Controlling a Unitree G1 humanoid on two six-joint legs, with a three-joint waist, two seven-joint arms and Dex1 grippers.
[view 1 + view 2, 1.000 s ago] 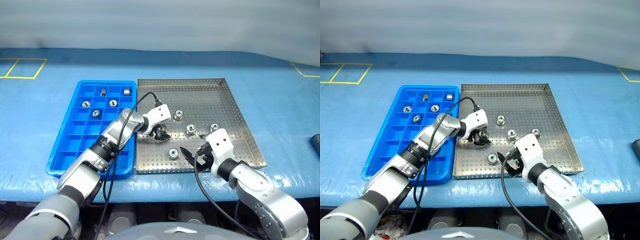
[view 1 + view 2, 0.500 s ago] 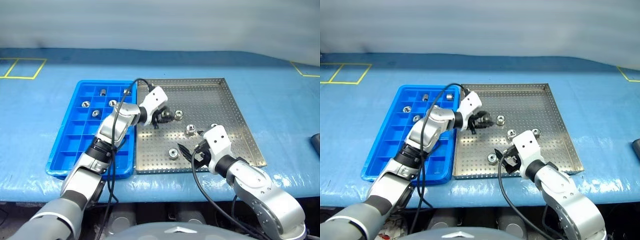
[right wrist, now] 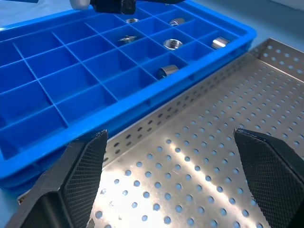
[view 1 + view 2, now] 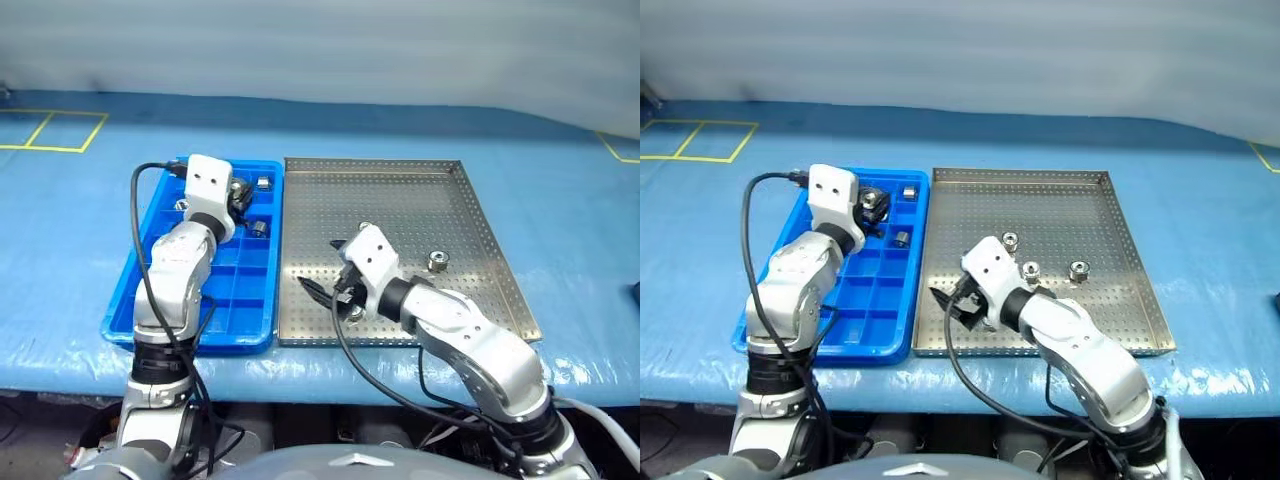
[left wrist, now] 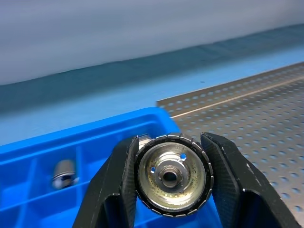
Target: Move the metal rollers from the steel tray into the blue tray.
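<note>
My left gripper point(image 5: 173, 176) is shut on a shiny metal roller point(image 5: 173, 175) and holds it level above the far end of the blue tray point(image 4: 225, 300). From the head, that gripper point(image 4: 238, 196) hangs over compartments where several rollers point(image 3: 172, 43) lie, among them one point(image 4: 258, 228) near the tray's right side. My right gripper point(image 3: 175, 166) is open with nothing between its fingers. It hovers low over the front left part of the steel tray point(image 4: 400, 200), close to the blue tray. More rollers point(image 4: 1078, 270) rest in the steel tray, and one point(image 4: 350, 312) lies just under my right wrist.
Both trays sit side by side on a blue covered table. Yellow tape squares point(image 4: 50, 130) mark the far left. A dark object point(image 4: 636, 292) lies at the right edge. The table's front edge runs just below the trays. Black cables loop off both wrists.
My left gripper shut on a roller in the steel tray, lifted it and carried it left over the blue tray. My right gripper moved left along the steel tray's front, still open.
</note>
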